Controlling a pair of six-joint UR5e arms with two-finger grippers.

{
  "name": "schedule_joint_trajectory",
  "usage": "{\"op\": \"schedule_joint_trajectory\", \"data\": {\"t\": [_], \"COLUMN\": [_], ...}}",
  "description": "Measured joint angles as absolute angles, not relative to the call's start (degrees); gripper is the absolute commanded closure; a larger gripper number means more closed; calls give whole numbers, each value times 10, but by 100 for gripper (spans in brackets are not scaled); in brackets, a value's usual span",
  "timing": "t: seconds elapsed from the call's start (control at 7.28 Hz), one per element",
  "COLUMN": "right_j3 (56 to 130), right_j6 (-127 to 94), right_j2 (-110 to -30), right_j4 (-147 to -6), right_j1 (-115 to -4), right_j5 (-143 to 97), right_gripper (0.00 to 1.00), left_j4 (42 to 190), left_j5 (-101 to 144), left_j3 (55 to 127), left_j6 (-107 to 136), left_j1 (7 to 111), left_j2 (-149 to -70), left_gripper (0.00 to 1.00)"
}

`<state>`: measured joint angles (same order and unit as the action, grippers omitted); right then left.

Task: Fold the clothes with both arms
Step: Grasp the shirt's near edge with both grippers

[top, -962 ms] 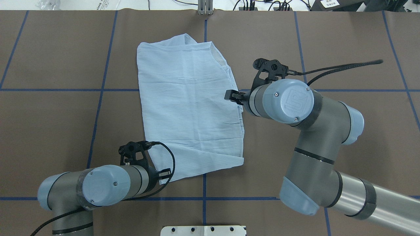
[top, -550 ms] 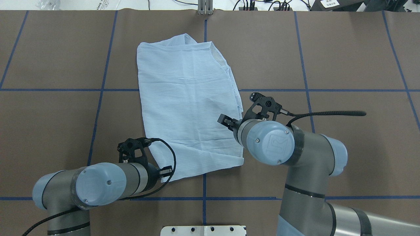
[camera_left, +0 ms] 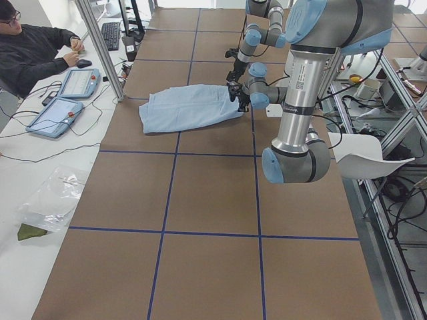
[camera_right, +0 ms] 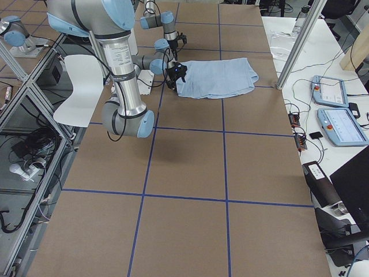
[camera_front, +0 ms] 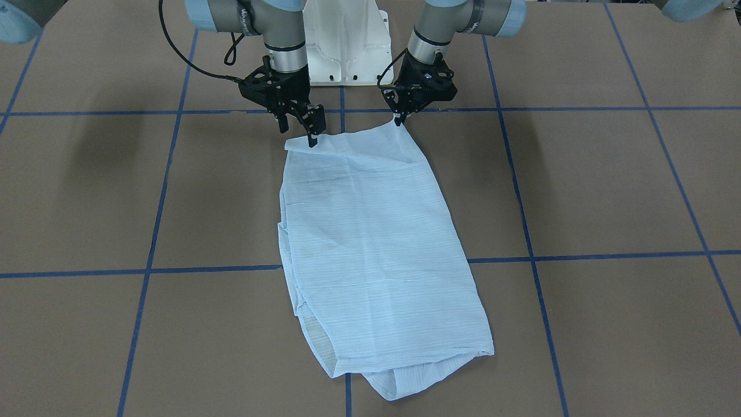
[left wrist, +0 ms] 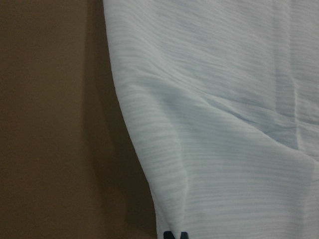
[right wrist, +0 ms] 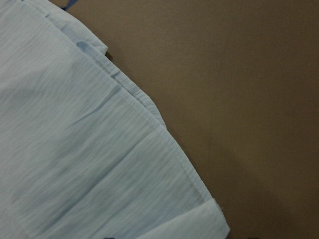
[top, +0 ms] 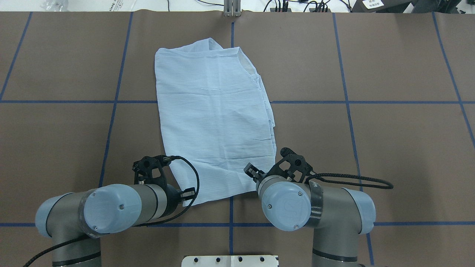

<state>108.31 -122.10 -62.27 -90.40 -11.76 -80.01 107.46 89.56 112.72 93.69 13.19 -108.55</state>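
Note:
The light-blue shirt (camera_front: 376, 249) lies folded into a long panel on the brown table, also seen from overhead (top: 215, 111). My left gripper (camera_front: 399, 120) is shut on the shirt's near left hem corner, which rises slightly to it. In the overhead view my wrist hides it. The left wrist view shows cloth (left wrist: 224, 124) filling most of the frame, with the fingertips (left wrist: 174, 235) close together. My right gripper (camera_front: 304, 132) is open, one finger above the near right corner. From overhead the right gripper (top: 251, 171) is over that hem. The right wrist view shows the shirt's edge (right wrist: 75, 149).
The white pedestal base (camera_front: 344, 52) stands just behind both grippers. Blue tape lines (top: 230, 211) grid the brown table cover. A seated operator (camera_left: 33, 47) and two tablets (camera_left: 67, 100) are beyond the table's far side. A metal post (top: 232, 9) is at the far edge.
My right arm has swung back toward the robot along the shirt's right edge, from its middle to the near right corner. My left arm has hardly moved.

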Motion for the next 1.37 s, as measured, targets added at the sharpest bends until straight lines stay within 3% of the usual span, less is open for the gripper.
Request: {"op": "schedule_joint_trajectory", "data": {"t": [0.55,0.82,0.96,1.24,1.37], "right_j3": [1026,1004,1000,995,992], "right_j6": [-1243,-1246,-1247,-1270,-1284], "right_j2": [-595,-575,-568,-558,-552], "right_j4": [-913,-913,-913,-911,-909], "right_j1": [-112,-112,-112,-112,-112], "right_j5": [-791,-790,-788,-778,-773], "right_gripper": [9,21,41,97,100], "left_j4": [1075,1075,1076,1076,1076], "left_j5": [895,893,893,893,893], "left_j3": [1128,1128,1128,1129,1129], "left_j6": [937,937,937,937,937], "left_j1": [131,131,131,131,131], "left_j2": [-1086,-1085,-1085,-1085,-1085], "left_gripper": [100,100,100,100,100]}}
